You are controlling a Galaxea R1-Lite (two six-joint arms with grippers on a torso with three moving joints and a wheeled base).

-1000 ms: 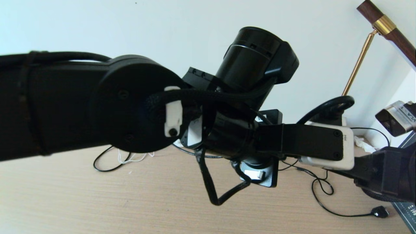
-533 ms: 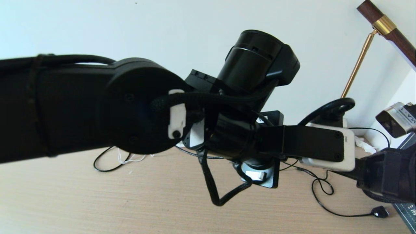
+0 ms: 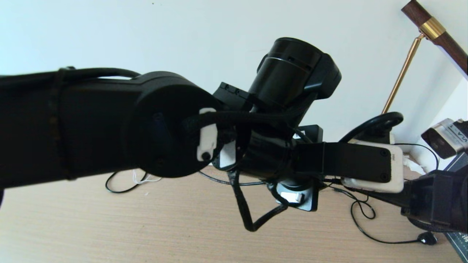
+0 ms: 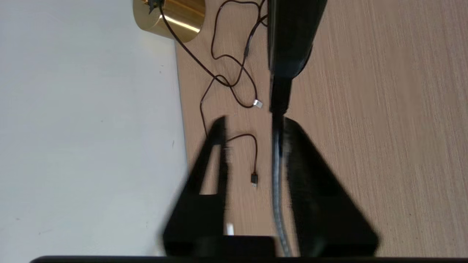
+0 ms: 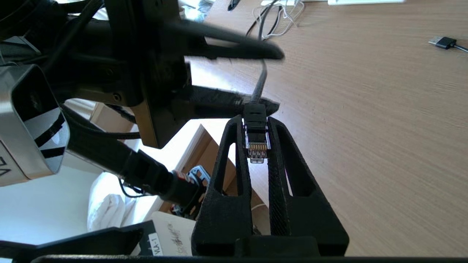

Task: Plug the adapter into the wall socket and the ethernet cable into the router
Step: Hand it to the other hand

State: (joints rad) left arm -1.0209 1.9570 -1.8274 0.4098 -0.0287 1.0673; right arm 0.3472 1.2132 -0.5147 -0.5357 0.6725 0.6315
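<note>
Right now the right gripper [image 5: 256,122] has its jaws clamped on the ethernet cable [image 5: 256,140] plug, clear tip toward the wrist, above the worktop [image 5: 365,128]. At its 12 o'clock, the left gripper [image 4: 252,126] has jaws parted, cable running along one finger [image 4: 310,175].

"VLA-1" on a white label [image 5: 161,243] below the arms, partly cut off.

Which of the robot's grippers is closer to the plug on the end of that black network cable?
The right. The right gripper is shut on the ethernet cable at its plug. The left gripper sits just beyond, fingers apart around the cable, not clamping it.
</note>
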